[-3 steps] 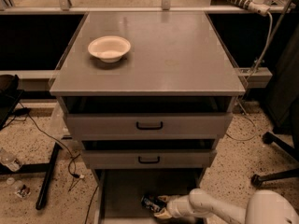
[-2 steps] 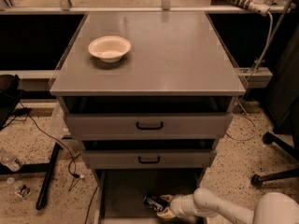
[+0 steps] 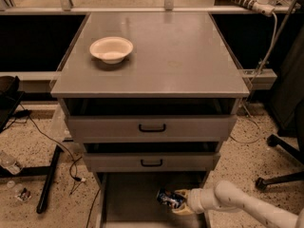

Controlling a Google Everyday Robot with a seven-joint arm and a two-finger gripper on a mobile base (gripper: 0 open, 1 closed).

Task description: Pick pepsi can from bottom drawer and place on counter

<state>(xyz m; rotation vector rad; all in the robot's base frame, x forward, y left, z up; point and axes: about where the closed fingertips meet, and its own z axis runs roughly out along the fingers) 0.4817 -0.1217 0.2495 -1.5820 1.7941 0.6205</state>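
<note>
I'm reaching low into the bottom drawer with my gripper, which is sitting over the right-hand part of the tray. My fingers are straddling the pepsi can, one above its near end and one below, so by the look of it I'm clamping on that end. The can is sticking out leftward from my fingertips, tilted, with its far end pointing at the bare drawer floor just beyond and below me. I'm judging it to be light and stiff enough, but thin-walled and smooth, so I'm wanting a firm squeeze without crushing it. A hold nearer the middle of the barrel would be steadier than this end grip, since the free end could swing or slip as I'm lifting. Directly above me the two closed drawer fronts are overhanging, so I'm expecting to need a pull back toward myself before rising. The counter is lying well above and beyond me, and the bowl is sitting on it up and to my left, well apart from where I'm working.
</note>
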